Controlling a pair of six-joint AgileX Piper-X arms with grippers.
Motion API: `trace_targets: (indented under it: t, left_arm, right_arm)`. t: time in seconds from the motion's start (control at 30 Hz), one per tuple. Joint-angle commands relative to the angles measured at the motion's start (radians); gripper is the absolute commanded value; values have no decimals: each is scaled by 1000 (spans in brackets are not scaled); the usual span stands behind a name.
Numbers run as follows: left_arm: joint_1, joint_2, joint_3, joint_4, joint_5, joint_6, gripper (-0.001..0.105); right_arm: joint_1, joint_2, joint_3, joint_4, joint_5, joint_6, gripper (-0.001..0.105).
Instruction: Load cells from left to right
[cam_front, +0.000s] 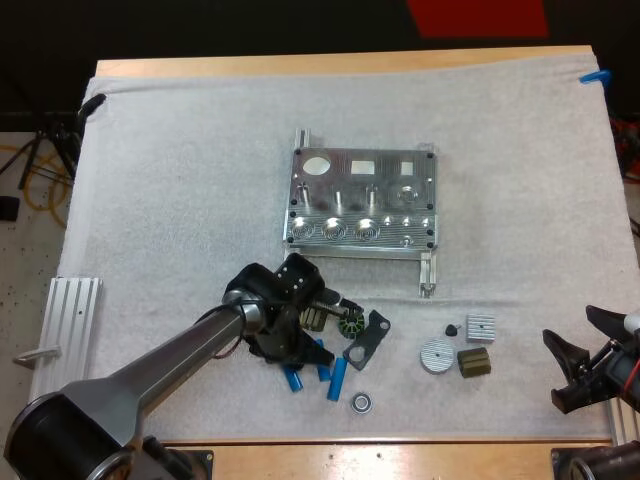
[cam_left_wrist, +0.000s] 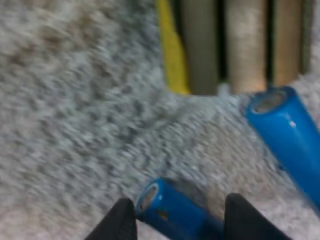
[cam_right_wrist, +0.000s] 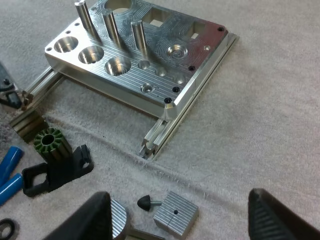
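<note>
— Left gripper (cam_left_wrist: 181, 205) first?
— Open, astride a cell (cam_left_wrist: 170, 212) (another lies just beside), near the mat's (cam_front: 180, 180) front edge, in front of the fixture (cam_front: 362, 198).
— Right gripper (cam_right_wrist: 177, 200)?
— Open too, at the mat's right edge.

Mat (cam_front: 180, 200): white, nubbly towelling weave
Table (cam_front: 340, 62): pale wood
Fixture (cam_front: 362, 195): bright silver metal, fine machined swirl lines
Cells (cam_front: 337, 379): glossy bright blue, grey ends
Bracket (cam_front: 368, 340): matte black
Ribbed core (cam_right_wrist: 50, 141): dark green top, ridged
Square block (cam_front: 480, 327): silver, grooved
Disc (cam_front: 436, 355): silver, fine lines
Small block (cam_front: 474, 362): dull olive
Left gripper (cam_left_wrist: 180, 200): black
Right gripper (cam_right_wrist: 177, 205): black
</note>
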Motion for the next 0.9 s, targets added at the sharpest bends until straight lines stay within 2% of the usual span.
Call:
trace_targets:
  t: [0.0, 0.17, 0.33, 0.4, 0.5, 0.53, 0.7, 0.87]
  left_arm:
    - [-2, -2, 15, 5, 16, -11, 39]
    - [-2, -2, 88, -9, 12, -30, 39]
    - [-2, -2, 108, -28, 31, -33, 37]
    - [-2, -2, 108, -28, 31, -26, 28]
    - [-2, -2, 108, -30, 31, -23, 3]
    - [-2, -2, 108, -32, 35, -5, 0]
    - [-2, -11, 97, -24, 34, 57, 0]
    - [-2, -146, 40, -21, 35, 88, 0]
  right_arm:
    - [0, 1, -10, 0, -14, 1, 58]
    - [0, 1, -10, 0, -14, 1, 58]
    - [0, 1, -10, 0, -14, 5, 58]
    - [0, 1, -10, 0, -14, 5, 58]
    - [0, 1, -10, 0, -14, 11, 58]
    - [0, 1, -10, 0, -14, 23, 58]
    - [0, 1, -10, 0, -14, 85, 58]
    - [0, 1, -10, 0, -62, 141, 58]
